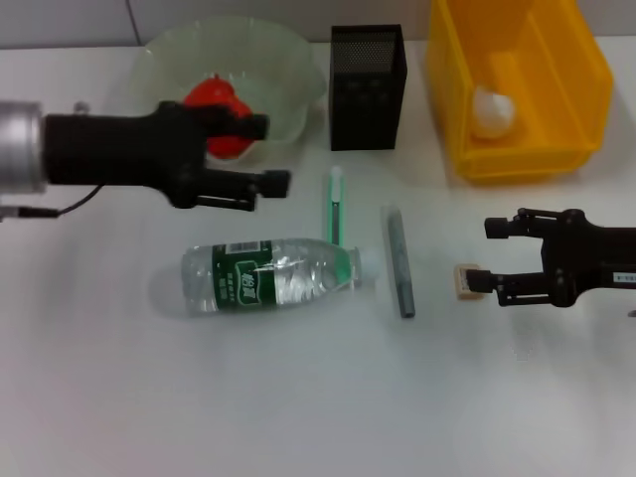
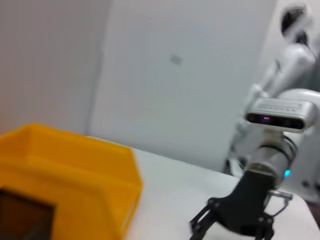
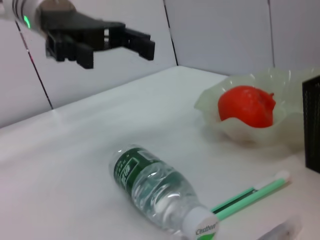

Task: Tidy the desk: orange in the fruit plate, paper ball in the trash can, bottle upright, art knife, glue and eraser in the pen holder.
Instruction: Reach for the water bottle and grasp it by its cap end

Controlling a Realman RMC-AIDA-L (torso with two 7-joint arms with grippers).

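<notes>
Right claw (image 1: 491, 255) beside eraser (image 1: 467, 280)

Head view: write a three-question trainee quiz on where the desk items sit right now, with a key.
1. True or false: the bottle stands upright on the table.
2. Multiple choice: which item is the right end effector nearest to? A) the orange B) the eraser C) the pen holder
3. Fill in: the paper ball lies inside the ____.

Key:
1. False; it lies on its side, cap toward the green art knife.
2. B; the open end effector sits beside the eraser, not gripping it.
3. Trash can. The orange is already in the fruit plate, behind the open left end effector.
</notes>
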